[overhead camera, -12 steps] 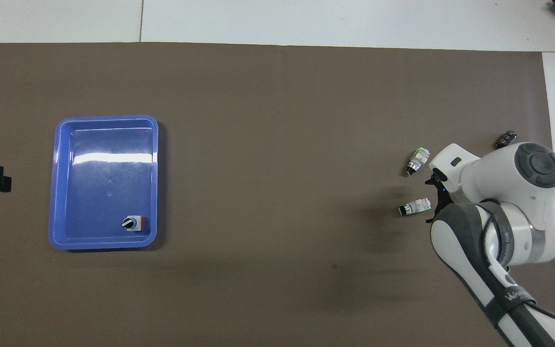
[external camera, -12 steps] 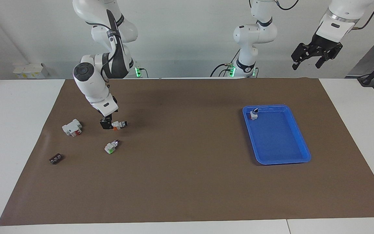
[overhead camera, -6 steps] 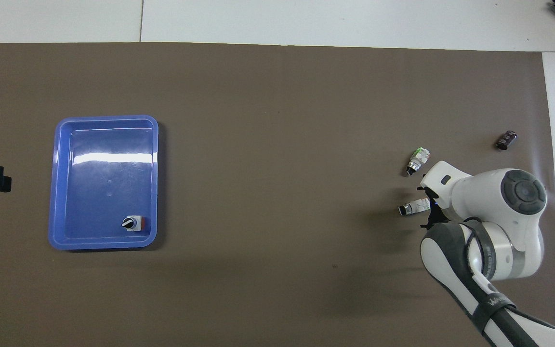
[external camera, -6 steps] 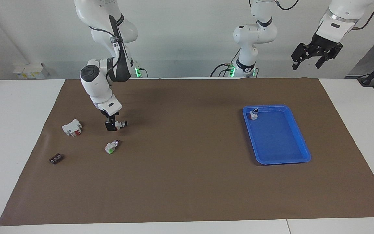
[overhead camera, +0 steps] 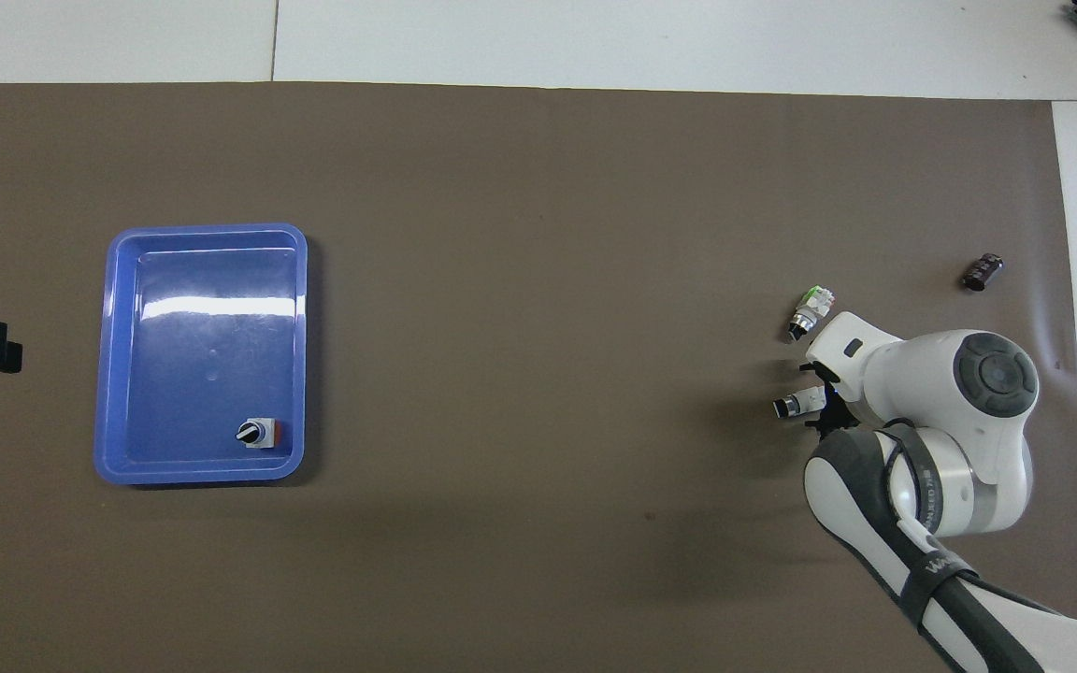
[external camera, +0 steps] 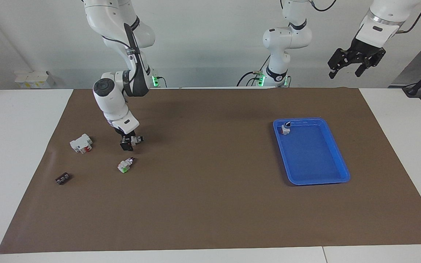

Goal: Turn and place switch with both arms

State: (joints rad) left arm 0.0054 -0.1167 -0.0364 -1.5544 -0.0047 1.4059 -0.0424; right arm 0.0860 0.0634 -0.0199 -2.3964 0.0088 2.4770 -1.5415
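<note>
Right arm (external camera: 113, 98): coming straight down over the last second, now sitting right on top of the switch's orange end, so that end's hidden

Right claw (external camera: 127, 141): down at the counter (external camera: 210, 204), fingers closing around the switch (external camera: 136, 139); can't tell if it's actually gripping yet

Left claw (external camera: 355, 62): hanging wide open, high over the left arm's end of the counter, just waiting

What it means: looks like the pickup's happening, so turning and placing are still coming

Switch spot: lying on the mat toward the right arm's end, near the green-block switch (external camera: 124, 165)

Switch axis: long axis lying flat, running along the counter's length, black knob (overhead camera: 784, 408) pointing toward the blue tray (external camera: 342, 171)
</note>
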